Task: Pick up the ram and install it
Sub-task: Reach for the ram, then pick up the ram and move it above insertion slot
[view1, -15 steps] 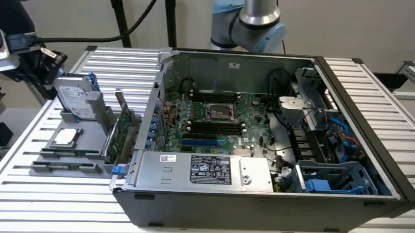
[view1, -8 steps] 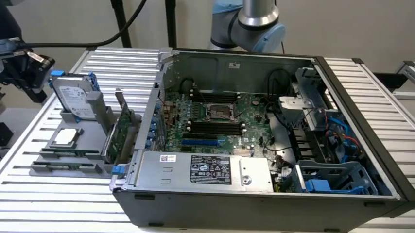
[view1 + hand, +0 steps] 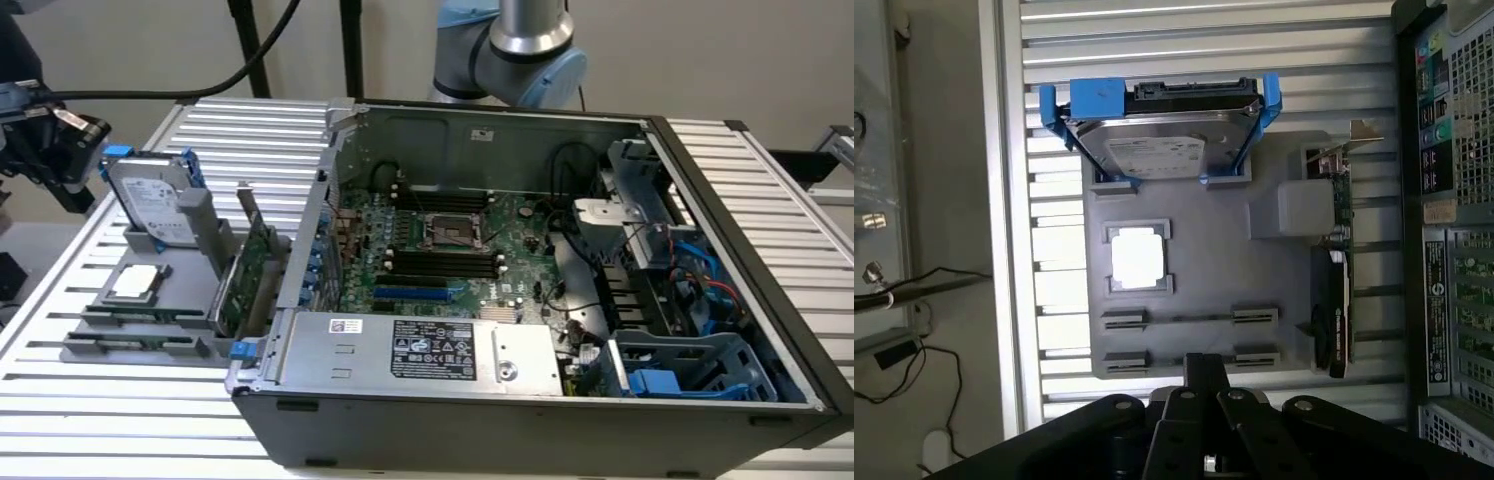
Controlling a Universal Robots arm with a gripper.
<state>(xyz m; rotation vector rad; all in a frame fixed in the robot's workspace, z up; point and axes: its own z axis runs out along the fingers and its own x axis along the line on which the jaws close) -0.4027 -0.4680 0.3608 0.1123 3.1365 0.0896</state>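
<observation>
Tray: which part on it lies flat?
The square chip; the hard drive and the card stand on edge.

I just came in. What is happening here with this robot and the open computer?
A robot arm is working beside an open computer case on a slatted table. Its gripper hovers over a grey parts tray holding a hard drive, a chip, an expansion card and what looks like the ram, standing on edge between two clips. The black memory slots are on the motherboard inside the case.
</observation>
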